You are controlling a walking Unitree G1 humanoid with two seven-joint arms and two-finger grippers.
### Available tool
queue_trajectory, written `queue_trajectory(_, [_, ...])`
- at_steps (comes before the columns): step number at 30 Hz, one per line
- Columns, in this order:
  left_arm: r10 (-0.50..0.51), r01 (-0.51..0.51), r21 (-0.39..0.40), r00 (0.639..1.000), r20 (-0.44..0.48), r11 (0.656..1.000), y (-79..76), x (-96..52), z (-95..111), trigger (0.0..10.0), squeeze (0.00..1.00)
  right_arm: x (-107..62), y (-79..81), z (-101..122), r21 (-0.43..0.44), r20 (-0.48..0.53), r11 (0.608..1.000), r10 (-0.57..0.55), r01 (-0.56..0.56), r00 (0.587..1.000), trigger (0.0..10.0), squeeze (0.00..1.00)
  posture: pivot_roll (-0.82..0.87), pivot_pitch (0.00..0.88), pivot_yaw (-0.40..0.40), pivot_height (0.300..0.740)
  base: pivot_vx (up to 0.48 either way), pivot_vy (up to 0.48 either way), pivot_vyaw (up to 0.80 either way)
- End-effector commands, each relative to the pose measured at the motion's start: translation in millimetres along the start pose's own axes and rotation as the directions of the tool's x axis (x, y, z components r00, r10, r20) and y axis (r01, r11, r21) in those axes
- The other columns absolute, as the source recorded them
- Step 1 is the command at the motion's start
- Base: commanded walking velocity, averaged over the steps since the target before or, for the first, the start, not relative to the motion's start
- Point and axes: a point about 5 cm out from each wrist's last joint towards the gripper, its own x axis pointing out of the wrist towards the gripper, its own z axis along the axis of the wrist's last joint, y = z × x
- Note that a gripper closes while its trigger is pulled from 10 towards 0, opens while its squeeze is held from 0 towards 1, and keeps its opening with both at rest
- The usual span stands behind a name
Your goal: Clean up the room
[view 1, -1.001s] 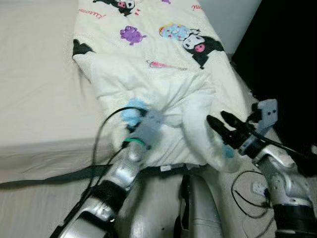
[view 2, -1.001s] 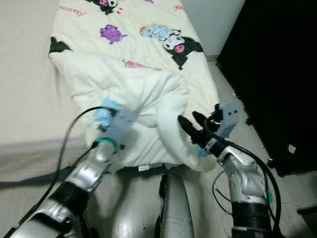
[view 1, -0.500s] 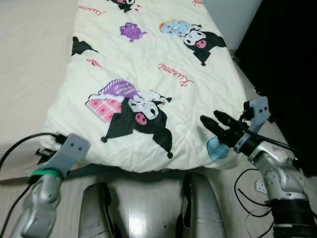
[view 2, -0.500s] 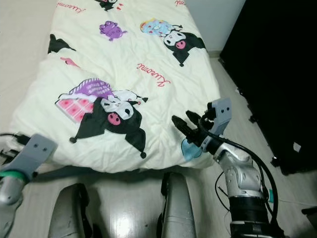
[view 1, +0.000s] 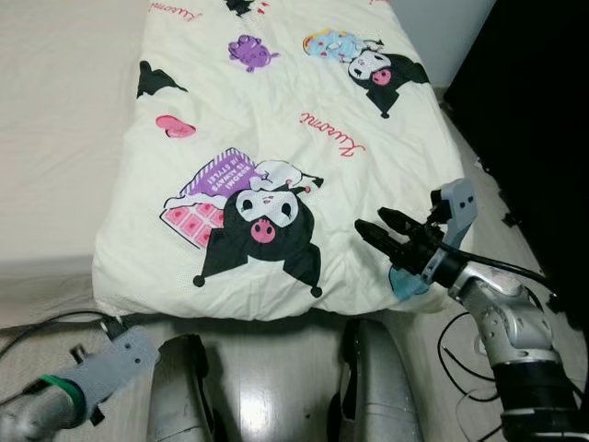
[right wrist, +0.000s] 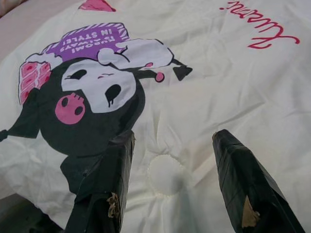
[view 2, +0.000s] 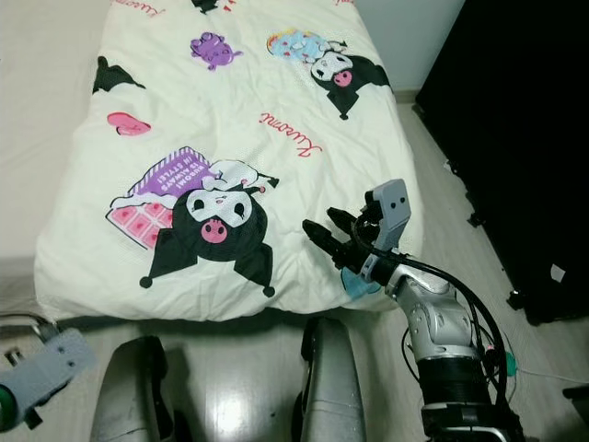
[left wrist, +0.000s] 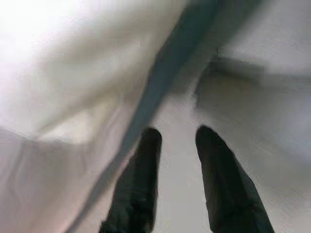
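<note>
A cream blanket (view 1: 276, 138) printed with black-and-pink cartoon figures lies spread flat over the bed, its near edge hanging at the foot. My right gripper (view 1: 373, 221) hovers open just above the blanket's near right corner, beside a blue print (view 1: 402, 281). In the right wrist view its two fingers (right wrist: 107, 174) straddle a patch of cream fabric with nothing between them. My left arm (view 1: 101, 368) is low at the bottom left, below the bed edge. In the left wrist view the left gripper (left wrist: 179, 133) is open and empty, facing the blurred pale floor beside the bed's edge.
The bare beige mattress sheet (view 1: 55, 138) runs along the left. A dark cabinet (view 1: 543, 110) stands close on the right. Cables and a socket strip (view 1: 479, 345) lie on the pale floor by my right leg (view 1: 368, 387).
The blanket, bunched and folded back a second ago, now lies flat to the foot of the bed. My left arm has let go and dropped to the lower left. The right gripper stays near the corner.
</note>
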Motion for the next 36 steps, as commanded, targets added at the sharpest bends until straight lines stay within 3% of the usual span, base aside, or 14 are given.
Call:
queue_trajectory(1, [-0.027,0.04,-0.056,0.977,0.212,0.998,9.6,-10.2,34,10.0,0.0,0.9,7.3,2,0.006,0.003,0.998,0.061,-0.061,0.998,10.0,0.0,0.05,0.157,0.013,0.499,0.0,0.0,0.0])
queue_trajectory(2, [-0.016,0.061,-0.122,0.94,0.34,0.991,21.0,-16.7,59,10.0,0.0,2.0,11.8,4,0.006,0.009,0.996,0.094,-0.094,0.996,10.0,0.0,0.05,0.158,0.01,0.499,0.0,0.0,0.0])
queue_trajectory(4, [-0.03,0.124,-0.166,0.878,0.477,0.978,30.7,-25.1,90,10.0,0.0,3.3,16.9,8,0.013,0.02,0.992,0.127,-0.127,0.992,10.0,0.0,0.04,0.159,0.006,0.499,0.0,0.0,0.0])
queue_trajectory(5, [-0.03,0.124,-0.166,0.878,0.477,0.978,30.7,-25.1,90,10.0,0.0,3.3,16.9,8,0.013,0.02,0.992,0.127,-0.127,0.992,10.0,0.0,0.04,0.159,0.006,0.499,0.0,0.0,0.0])
queue_trajectory(7, [-0.051,0.187,-0.176,0.813,0.58,0.966,37.2,-28.8,112,10.0,0.0,4.0,18.8,5,0.017,0.015,0.991,0.132,-0.132,0.991,10.0,0.0,0.03,0.16,0.005,0.499,0.0,0.0,0.0])
queue_trajectory(9, [-0.035,0.19,-0.193,0.795,0.606,0.963,40.5,-27.5,117,10.0,0.0,3.8,18.8,3,0.02,0.01,0.991,0.132,-0.132,0.991,10.0,0.0,0.03,0.161,0.003,0.499,0.0,0.0,0.0])
queue_trajectory(12, [0.139,0.005,-0.253,0.825,0.548,0.968,53.2,-4.1,118,10.0,0.0,3.6,19.0,-1,0.025,0.004,0.991,0.131,-0.131,0.991,10.0,0.0,0.03,0.161,0.001,0.499,0.0,0.0,0.0])
queue_trajectory(15, [0.387,-0.326,-0.243,0.882,0.271,0.914,62.9,40.4,93,10.0,0.0,4.8,19.7,-1,0.025,0.009,0.992,0.125,-0.125,0.992,10.0,0.0,0.02,0.159,0.001,0.499,0.0,0.0,0.0])
queue_trajectory(19, [0.459,-0.415,-0.292,0.883,0.101,0.862,62.5,56.0,60,10.0,0.0,4.1,18.0,3,0.026,0.018,0.993,0.113,-0.113,0.993,10.0,0.0,0.01,0.161,-0.002,0.499,0.0,0.0,0.0])
queue_trajectory(23, [0.352,-0.343,-0.276,0.936,-0.018,0.898,39.0,60.2,19,10.0,0.0,2.9,15.7,5,0.024,0.016,0.994,0.103,-0.103,0.995,10.0,0.0,0.01,0.167,-0.001,0.499,0.0,0.0,0.0])
queue_trajectory(26, [0.225,-0.238,-0.282,0.971,-0.077,0.93,16.0,47.9,-11,10.0,0.0,2.2,14.1,4,0.024,0.012,0.995,0.098,-0.098,0.995,10.0,0.0,0.02,0.17,-0.001,0.499,0.0,0.0,0.0])
queue_trajectory(28, [0.215,-0.23,-0.284,0.973,-0.085,0.931,12.2,46.0,-17,10.0,0.0,2.3,14.0,4,0.024,0.011,0.995,0.097,-0.098,0.995,10.0,0.0,0.02,0.17,-0.001,0.499,0.0,0.0,0.0])
queue_trajectory(31, [0.115,-0.137,-0.378,0.99,-0.079,0.916,-6.2,34.6,-29,10.0,0.0,4.2,16.0,1,0.028,0.002,0.994,0.109,-0.109,0.994,10.0,0.0,0.03,0.172,-0.01,0.499,0.0,0.0,0.0])
queue_trajectory(36, [0.062,-0.083,-0.395,0.996,-0.065,0.915,-17.3,26.1,-31,10.0,0.0,9.0,18.2,1,0.031,0.0,0.992,0.125,-0.125,0.992,10.0,0.0,0.04,0.168,-0.02,0.499,0.0,0.0,0.0])
